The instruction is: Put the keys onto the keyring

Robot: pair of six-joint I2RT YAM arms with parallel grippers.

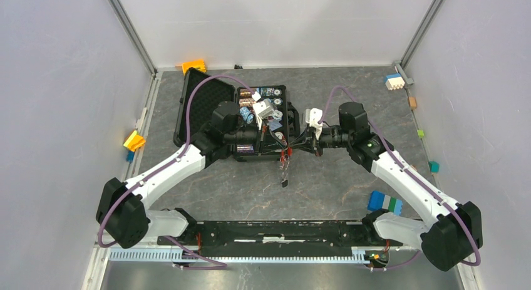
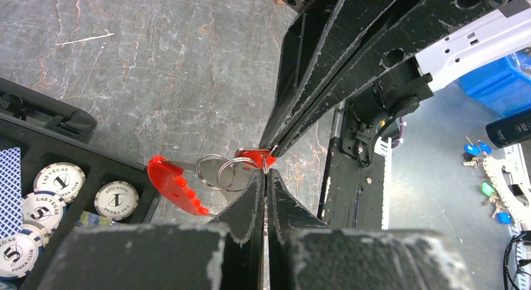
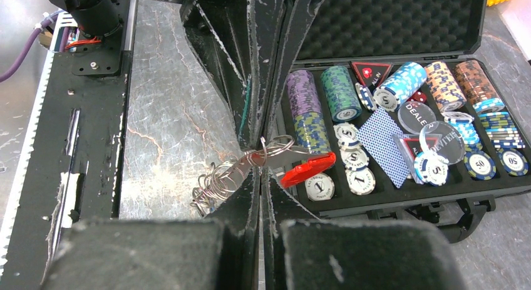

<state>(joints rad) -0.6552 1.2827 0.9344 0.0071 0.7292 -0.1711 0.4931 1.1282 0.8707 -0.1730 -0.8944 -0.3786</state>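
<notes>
Both grippers meet tip to tip above the table, just in front of the black case. My left gripper [image 2: 266, 175] is shut on the thin silvery keyring [image 2: 233, 171]. The ring's long red tag [image 2: 172, 185] sticks out to the left. My right gripper [image 3: 260, 162] is shut on a thin wire loop right at the ring. In the right wrist view the keyring [image 3: 275, 146], its tag [image 3: 307, 168] and a chain of wire loops [image 3: 213, 182] show. From above, the chain [image 1: 285, 171] hangs down with a small dark piece at its end. A blue key shows at the right edge of the left wrist view.
The open black case [image 1: 206, 102] with poker chips [image 3: 341, 89] and cards lies right behind the grippers. Coloured blocks sit at the table's edges: orange [image 1: 194, 66], yellow [image 1: 134, 140], blue and green [image 1: 384, 202]. The black base rail [image 1: 275, 232] runs along the near edge.
</notes>
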